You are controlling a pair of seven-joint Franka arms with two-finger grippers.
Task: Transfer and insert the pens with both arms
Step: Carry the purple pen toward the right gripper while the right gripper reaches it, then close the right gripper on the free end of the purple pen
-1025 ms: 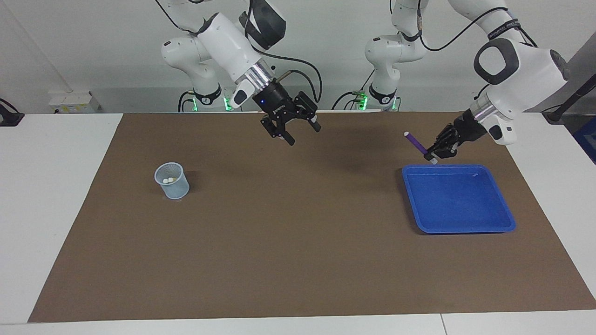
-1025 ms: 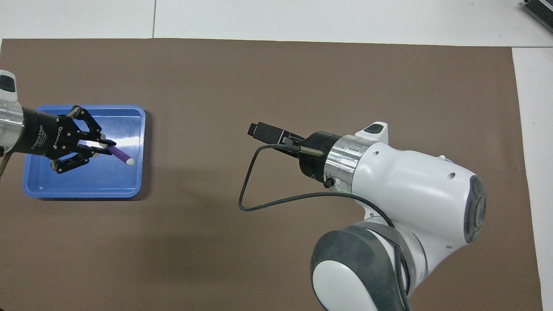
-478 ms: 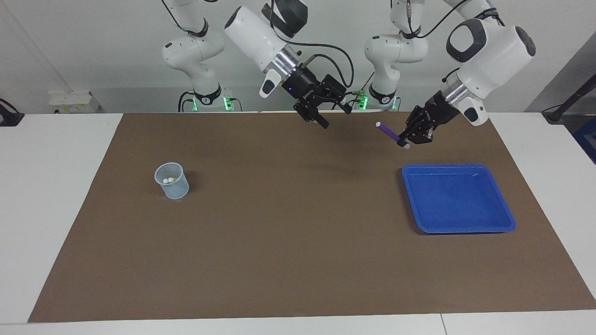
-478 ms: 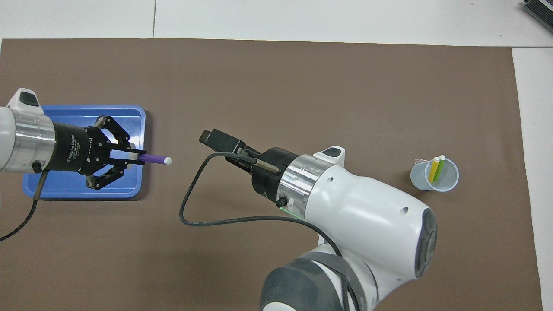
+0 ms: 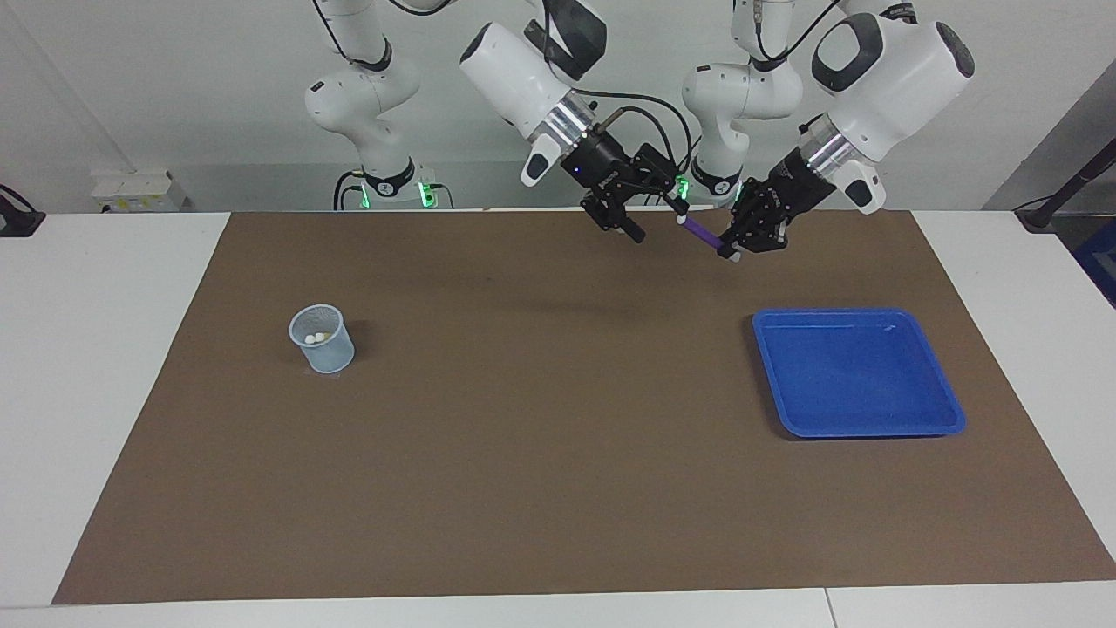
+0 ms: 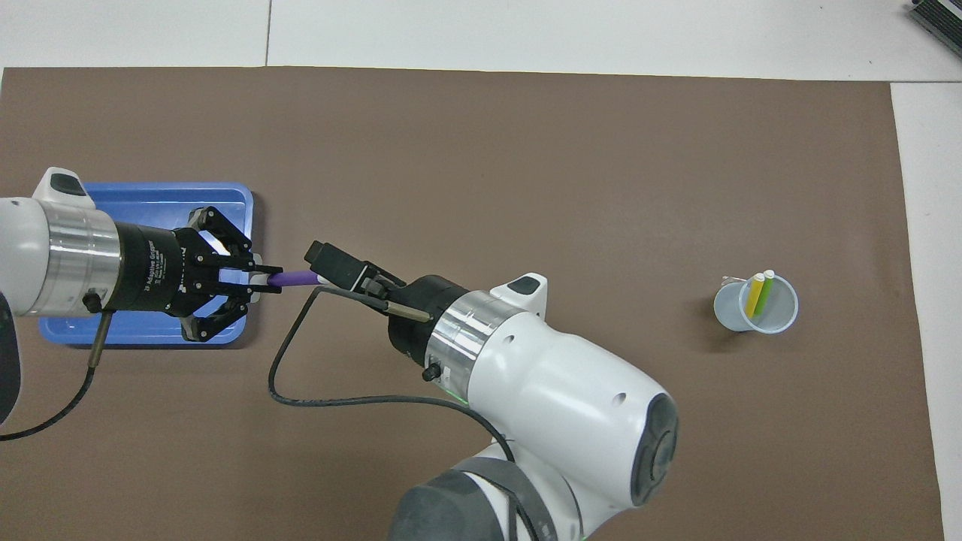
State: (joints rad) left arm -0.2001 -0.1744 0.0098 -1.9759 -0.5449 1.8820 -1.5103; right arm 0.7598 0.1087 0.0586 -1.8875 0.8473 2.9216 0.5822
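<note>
The purple pen (image 5: 699,233) is hanging in the air over the table (image 5: 558,488), near the robots' edge. The left gripper (image 5: 739,247) is gripping one end of it. The right gripper (image 5: 649,218) is meeting the other end with its fingers spread apart. The yellow pen (image 6: 754,294) and green pen (image 6: 764,292) are standing in the cup (image 6: 755,304), toward the right arm's end. The tray (image 5: 859,373) is lying toward the left arm's end.

Blue tray (image 5: 859,425) (image 6: 143,197), pale mesh cup (image 5: 323,340) (image 6: 755,308), brown mat (image 5: 540,436) (image 6: 526,150)

arms: showing glossy white shells, grey joint caps | wrists: silver rings | grippers: black linkage fingers, trailing black cables
</note>
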